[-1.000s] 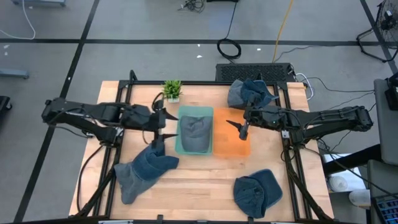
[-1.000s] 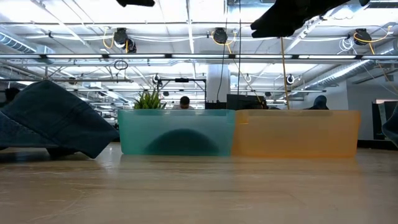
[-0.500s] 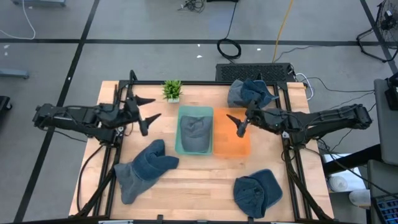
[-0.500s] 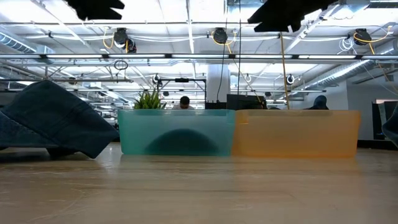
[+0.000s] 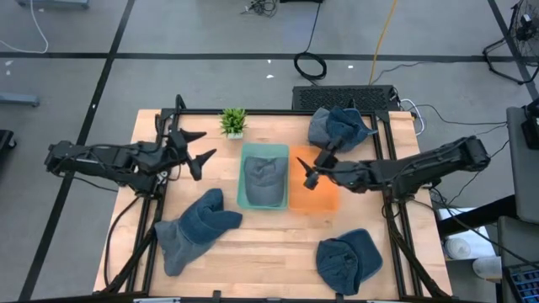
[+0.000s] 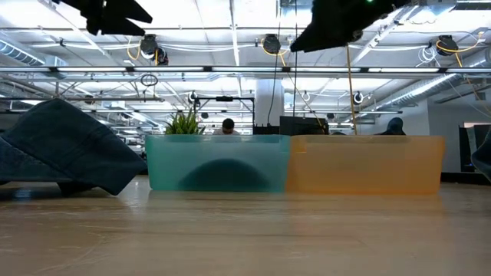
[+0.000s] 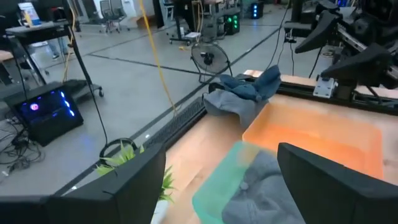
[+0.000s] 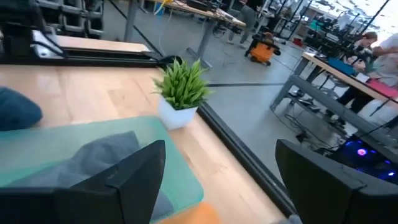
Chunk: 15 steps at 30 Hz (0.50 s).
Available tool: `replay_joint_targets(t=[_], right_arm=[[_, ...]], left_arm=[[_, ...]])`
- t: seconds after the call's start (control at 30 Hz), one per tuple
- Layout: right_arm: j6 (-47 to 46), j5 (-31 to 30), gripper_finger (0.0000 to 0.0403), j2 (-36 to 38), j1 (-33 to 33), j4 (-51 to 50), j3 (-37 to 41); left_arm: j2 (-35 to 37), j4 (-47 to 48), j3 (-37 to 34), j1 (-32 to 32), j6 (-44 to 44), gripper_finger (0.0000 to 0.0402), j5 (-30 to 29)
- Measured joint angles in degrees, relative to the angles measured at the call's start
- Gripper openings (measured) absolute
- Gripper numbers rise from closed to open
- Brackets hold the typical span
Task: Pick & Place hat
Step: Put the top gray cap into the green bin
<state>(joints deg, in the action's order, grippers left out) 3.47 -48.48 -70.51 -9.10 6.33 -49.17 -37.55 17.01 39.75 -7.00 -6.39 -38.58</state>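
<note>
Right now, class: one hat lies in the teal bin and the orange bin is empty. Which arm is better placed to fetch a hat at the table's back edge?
Probably the right. Its gripper, jaws open, hangs over the orange bin, close to that hat. The left gripper waits across the teal bin.

Two dark, jointed arms ending in pointed black jaws.

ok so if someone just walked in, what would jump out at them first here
Probably the two bright bins side by side mid-table: a teal bin with a grey hat inside and an empty orange bin beside it. Next, dark blue and grey hats lie loose around them: one of each front left, a blue one front right, one of each back right. The open right gripper hovers over the orange bin.
</note>
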Motion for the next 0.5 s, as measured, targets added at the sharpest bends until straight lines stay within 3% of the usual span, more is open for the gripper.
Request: replay_joint_targets(t=[0.27, 0.5], right_arm=[[0.3, -9.6, 0.0293, -7.0, 0.9, -6.1, -11.1], [5.2, -19.8, 0.0293, -8.2, 1.4, -7.5, -17.5]], left_arm=[[-1.4, 1.2, 0.0, 0.0, -1.3, 0.0297, 1.0], [-1.5, 1.2, 0.0, 0.1, -1.1, 0.0297, 3.9]])
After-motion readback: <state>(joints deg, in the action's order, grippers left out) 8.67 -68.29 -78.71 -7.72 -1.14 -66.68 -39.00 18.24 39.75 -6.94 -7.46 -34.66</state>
